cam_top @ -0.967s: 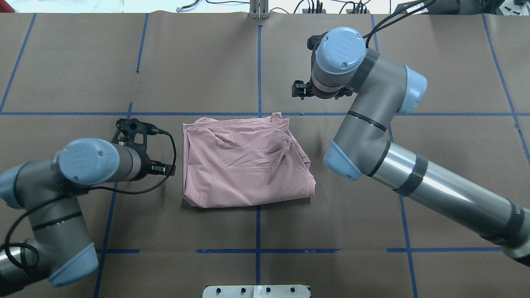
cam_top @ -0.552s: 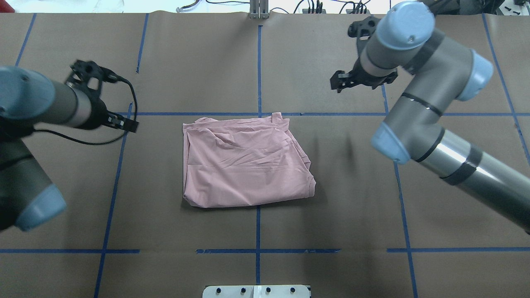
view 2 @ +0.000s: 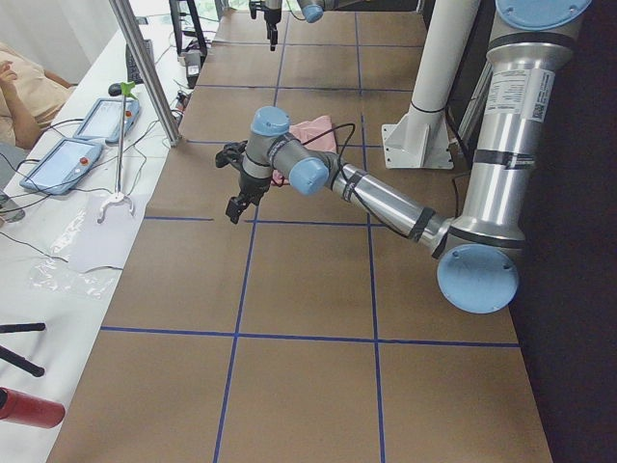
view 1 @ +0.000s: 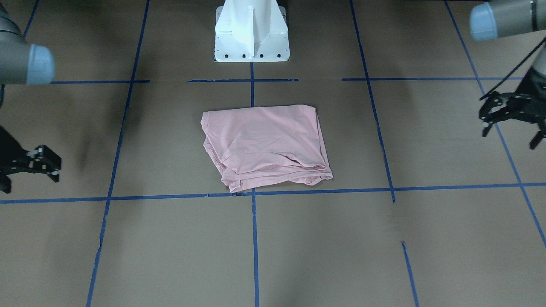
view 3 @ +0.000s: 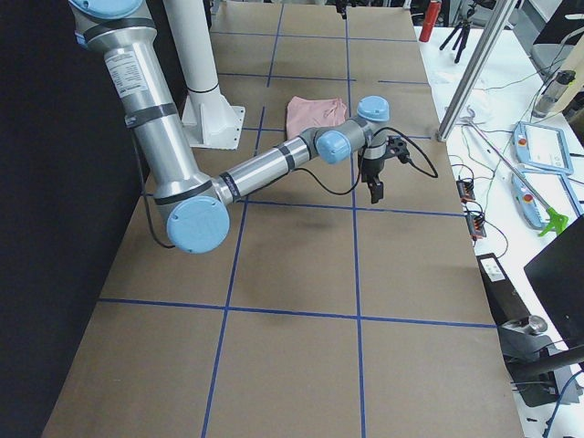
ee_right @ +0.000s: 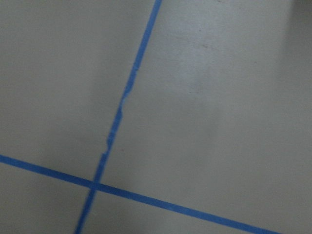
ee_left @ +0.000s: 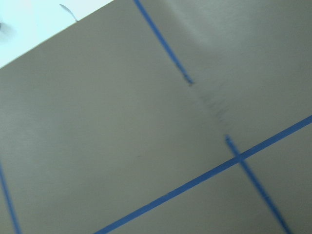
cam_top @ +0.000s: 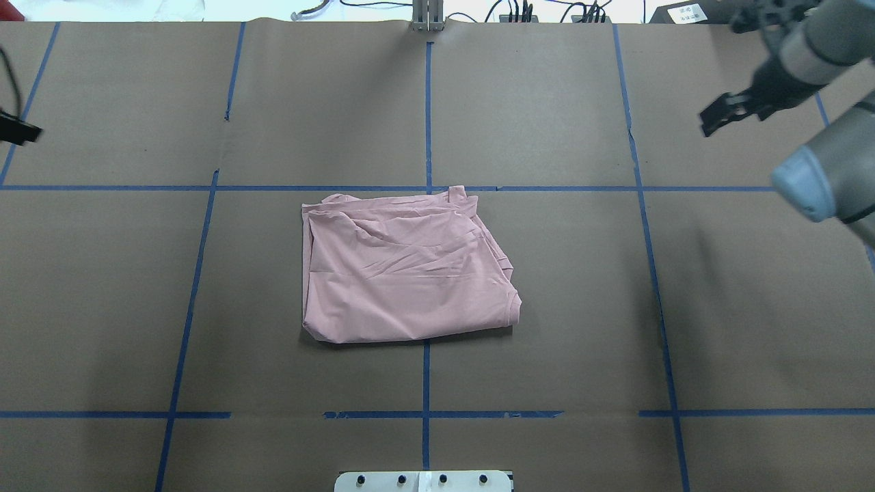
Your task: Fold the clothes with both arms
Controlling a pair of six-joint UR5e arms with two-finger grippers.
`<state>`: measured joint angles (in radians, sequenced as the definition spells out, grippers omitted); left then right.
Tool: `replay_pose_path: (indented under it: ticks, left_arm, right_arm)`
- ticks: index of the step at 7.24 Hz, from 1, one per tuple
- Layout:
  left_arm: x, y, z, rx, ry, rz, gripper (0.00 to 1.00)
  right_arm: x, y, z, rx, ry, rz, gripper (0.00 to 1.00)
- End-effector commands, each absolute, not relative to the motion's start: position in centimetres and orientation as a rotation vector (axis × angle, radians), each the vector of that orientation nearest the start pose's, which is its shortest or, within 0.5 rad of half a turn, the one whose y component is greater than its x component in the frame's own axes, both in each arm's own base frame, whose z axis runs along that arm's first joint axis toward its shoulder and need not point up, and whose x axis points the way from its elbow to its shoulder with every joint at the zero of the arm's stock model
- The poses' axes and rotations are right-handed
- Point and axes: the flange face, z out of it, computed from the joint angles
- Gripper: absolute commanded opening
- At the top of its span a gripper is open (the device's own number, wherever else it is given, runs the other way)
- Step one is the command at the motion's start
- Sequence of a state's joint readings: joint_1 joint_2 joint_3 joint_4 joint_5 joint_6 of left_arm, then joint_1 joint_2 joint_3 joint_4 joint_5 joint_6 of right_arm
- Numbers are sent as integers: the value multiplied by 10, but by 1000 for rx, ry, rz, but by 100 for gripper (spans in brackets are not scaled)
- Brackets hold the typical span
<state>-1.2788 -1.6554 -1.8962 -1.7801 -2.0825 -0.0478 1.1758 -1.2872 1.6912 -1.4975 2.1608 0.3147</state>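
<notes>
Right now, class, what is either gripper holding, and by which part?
Nothing. The left gripper and right gripper hang open and empty, well clear of the folded pink T-shirt.

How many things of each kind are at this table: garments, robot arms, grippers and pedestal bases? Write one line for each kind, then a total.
Pink T-shirt: 1
Robot arms: 2 (left arm, right arm)
Grippers: 2 (left gripper, right gripper)
White pedestal base: 1
Total: 6
</notes>
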Motion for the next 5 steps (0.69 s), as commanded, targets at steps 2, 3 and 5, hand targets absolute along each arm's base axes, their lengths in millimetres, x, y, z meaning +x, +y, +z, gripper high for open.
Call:
replay_pose_path:
  ticks: [2, 3, 5]
  left_arm:
    - [-30, -488, 563, 383, 590, 325, 100]
    - [-42, -488, 593, 336, 579, 288, 100]
    - [-82, -477, 608, 320, 670, 200, 100]
  right_arm:
    - [-18, -491, 608, 67, -743, -135, 100]
    - [4, -466, 637, 27, -731, -80, 100]
    - [31, -452, 642, 32, -744, -20, 100]
